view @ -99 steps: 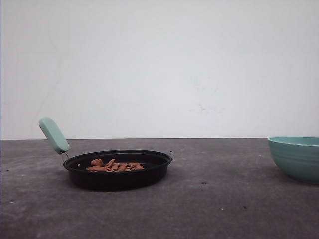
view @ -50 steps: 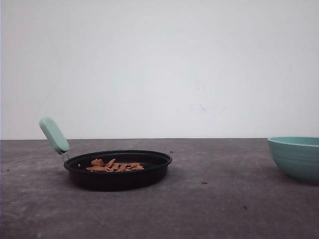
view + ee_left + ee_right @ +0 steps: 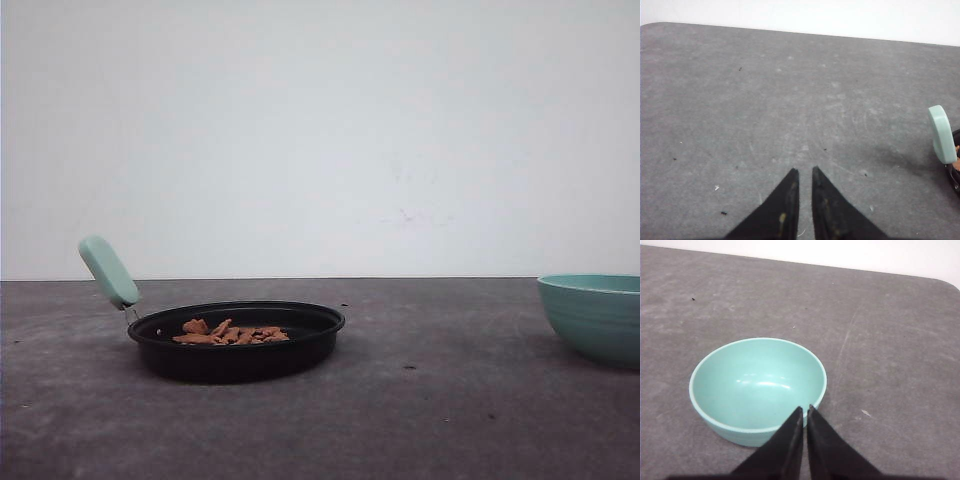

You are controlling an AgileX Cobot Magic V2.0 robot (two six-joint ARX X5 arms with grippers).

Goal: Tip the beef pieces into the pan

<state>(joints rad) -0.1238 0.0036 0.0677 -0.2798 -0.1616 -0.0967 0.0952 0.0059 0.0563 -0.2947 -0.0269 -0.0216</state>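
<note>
The counter [image 3: 450,410] is a dark grey, lightly scuffed surface that runs to a straight far edge against a plain white wall [image 3: 320,130]; the right wrist view shows one rounded counter corner. A wide stretch of bare counter lies between the pan [image 3: 237,341] on the left and the bowl [image 3: 594,316] at the right edge of the front view, and the two stand well apart. More bare counter lies in front of the pan and to its left. The pan is shallow, round and black, and rests flat on the counter. Its pale mint-green handle [image 3: 108,271] rises at a tilt up and to the left from the rim. The beef pieces [image 3: 229,332] lie inside the pan as a low heap of small, irregular reddish-brown chunks, grouped slightly left of the pan's centre. The bowl is teal with faint ribbing on its outer wall, stands upright, and its interior is bare in the right wrist view. The left gripper [image 3: 804,175] hangs over bare counter, with the handle off to one side; its black fingers [image 3: 787,197] are nearly together, a narrow gap between the tips, gripping nothing. The right gripper [image 3: 805,410] hangs above the near rim of the bowl; its fingers [image 3: 792,440] are brought together with only a thin slit between them, gripping nothing.
</note>
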